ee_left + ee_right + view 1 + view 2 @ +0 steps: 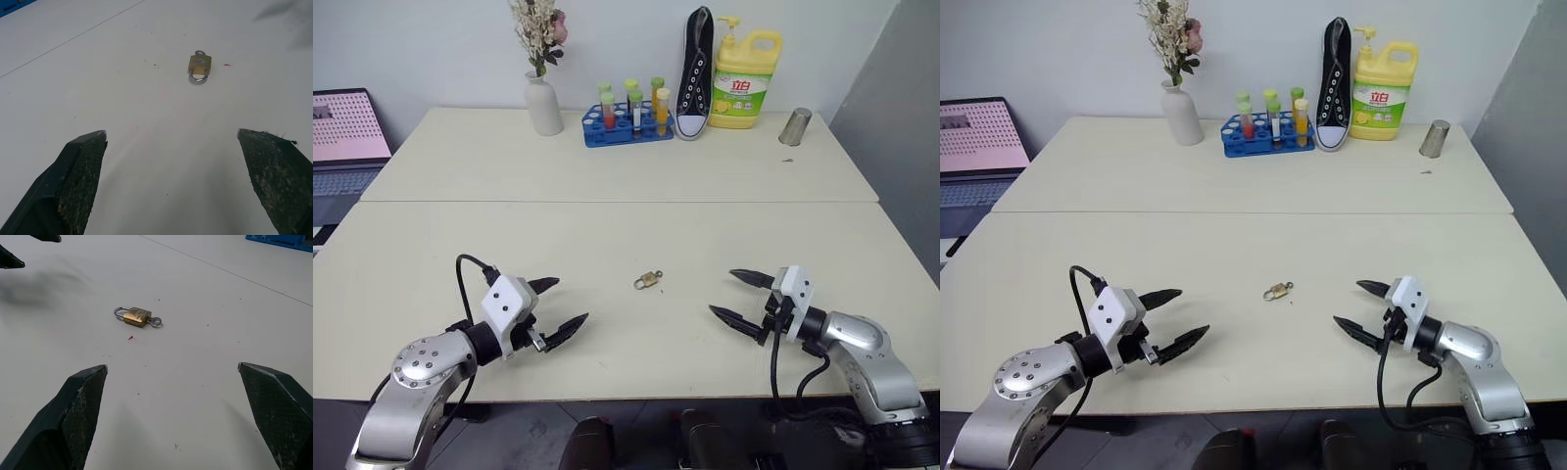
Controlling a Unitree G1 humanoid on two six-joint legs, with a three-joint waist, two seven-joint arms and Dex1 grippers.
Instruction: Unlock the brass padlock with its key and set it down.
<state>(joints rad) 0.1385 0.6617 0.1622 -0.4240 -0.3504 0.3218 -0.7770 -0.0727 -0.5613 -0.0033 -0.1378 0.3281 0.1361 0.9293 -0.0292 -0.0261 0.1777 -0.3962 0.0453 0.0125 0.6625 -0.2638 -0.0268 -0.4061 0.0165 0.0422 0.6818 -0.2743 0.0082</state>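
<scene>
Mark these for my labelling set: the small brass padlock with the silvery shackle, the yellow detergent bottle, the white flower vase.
small brass padlock (136, 316), right wrist view, on its gold body.
yellow detergent bottle (744, 83), left eye view, on its label.
white flower vase (544, 106), left eye view, on its belly.

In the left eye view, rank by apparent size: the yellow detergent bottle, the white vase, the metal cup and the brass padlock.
1. Yellow detergent bottle
2. White vase
3. Metal cup
4. Brass padlock, smallest even though nearest the camera.

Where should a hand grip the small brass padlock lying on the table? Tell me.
Grip the small brass padlock across its flat gold body from above. It lies flat, with the thin shackle at one end and the key sticking out the other. Both ends are likely too slight to pinch.
</scene>
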